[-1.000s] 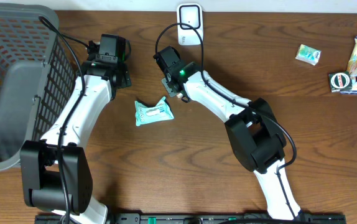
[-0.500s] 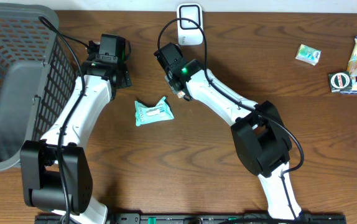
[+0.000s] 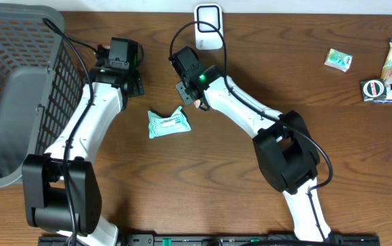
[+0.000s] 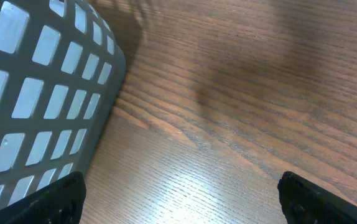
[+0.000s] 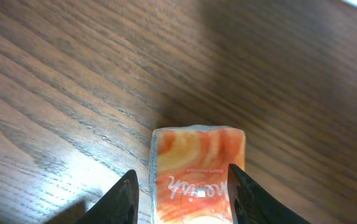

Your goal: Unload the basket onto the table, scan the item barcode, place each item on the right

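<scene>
So the right gripper [image 3: 188, 96] is part open over an orange packet [image 5: 197, 168]
Overhead: near the tabletop's far edge, just short of the white scanner [image 3: 208, 27]. Left wrist: left gripper [image 4: 188, 199] gaping open by the basket [image 4: 35, 106]. Right wrist: packet below the part-open fingers [image 5: 125, 193].

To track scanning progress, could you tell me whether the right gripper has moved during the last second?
Yes: the right gripper, part open over the orange packet, has risen slightly.

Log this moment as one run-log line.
right gripper: part open above orange packet | left gripper: open, empty, beside basket | teal packet: loose, ungripped | white scanner: at far edge
</scene>
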Action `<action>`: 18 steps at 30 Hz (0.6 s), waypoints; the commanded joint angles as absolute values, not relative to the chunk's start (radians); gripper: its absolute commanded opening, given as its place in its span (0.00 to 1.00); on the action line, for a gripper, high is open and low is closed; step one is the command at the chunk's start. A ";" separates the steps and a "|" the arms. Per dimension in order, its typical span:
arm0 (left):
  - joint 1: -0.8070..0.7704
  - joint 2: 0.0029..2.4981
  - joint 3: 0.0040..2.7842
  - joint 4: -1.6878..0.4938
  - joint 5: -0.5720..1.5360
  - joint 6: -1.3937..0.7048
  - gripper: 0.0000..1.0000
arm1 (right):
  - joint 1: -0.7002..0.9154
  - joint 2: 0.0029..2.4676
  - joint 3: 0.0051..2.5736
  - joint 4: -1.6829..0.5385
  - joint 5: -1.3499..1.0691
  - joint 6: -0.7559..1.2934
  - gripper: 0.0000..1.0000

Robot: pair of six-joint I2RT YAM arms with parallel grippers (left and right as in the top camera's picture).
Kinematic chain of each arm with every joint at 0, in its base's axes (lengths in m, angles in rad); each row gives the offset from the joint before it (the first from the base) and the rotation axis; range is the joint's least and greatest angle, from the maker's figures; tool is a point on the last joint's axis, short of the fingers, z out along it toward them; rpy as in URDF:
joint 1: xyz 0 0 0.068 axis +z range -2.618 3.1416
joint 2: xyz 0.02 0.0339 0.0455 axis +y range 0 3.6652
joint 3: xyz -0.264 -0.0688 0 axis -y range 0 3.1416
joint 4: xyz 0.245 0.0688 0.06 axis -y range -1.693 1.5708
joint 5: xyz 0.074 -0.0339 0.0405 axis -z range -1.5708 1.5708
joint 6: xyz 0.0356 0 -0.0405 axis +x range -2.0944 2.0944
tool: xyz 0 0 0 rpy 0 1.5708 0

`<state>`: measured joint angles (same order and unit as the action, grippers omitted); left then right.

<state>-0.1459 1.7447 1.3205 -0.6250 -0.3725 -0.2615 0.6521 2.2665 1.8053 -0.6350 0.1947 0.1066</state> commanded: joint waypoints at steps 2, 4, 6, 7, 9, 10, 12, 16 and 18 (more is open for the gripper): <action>-0.145 1.740 1.333 -0.628 -0.386 -0.256 0.98 | 0.656 2.310 1.816 -0.627 0.188 0.119 0.41; -0.145 1.740 1.333 -0.628 -0.386 -0.256 0.98 | 0.657 2.320 1.816 -0.622 0.188 0.119 0.41; -0.145 1.740 1.333 -0.628 -0.386 -0.256 0.98 | 0.658 2.331 1.816 -0.619 0.188 0.119 0.41; -0.145 1.740 1.333 -0.628 -0.386 -0.256 0.98 | 0.658 2.337 1.816 -0.618 0.189 0.118 0.41; -0.145 1.740 1.333 -0.628 -0.386 -0.256 0.98 | 0.658 2.355 1.816 -0.618 0.189 0.118 0.41; -0.145 1.740 1.332 -0.628 -0.386 -0.256 0.98 | 0.658 2.359 1.816 -0.619 0.189 0.119 0.42; -0.145 1.740 1.333 -0.628 -0.386 -0.256 0.98 | 0.656 2.374 1.816 -0.620 0.198 0.118 0.43; -0.145 1.740 1.332 -0.628 -0.386 -0.256 0.98 | 0.656 2.390 1.815 -0.621 0.218 0.118 0.41; -0.145 1.740 1.333 -0.628 -0.386 -0.256 0.98 | 0.656 2.390 1.816 -0.620 0.213 0.119 0.20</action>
<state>-0.1459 1.7447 1.3205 -0.6250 -0.3725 -0.2615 0.6533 2.3367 1.8149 -0.6155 0.2165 0.1074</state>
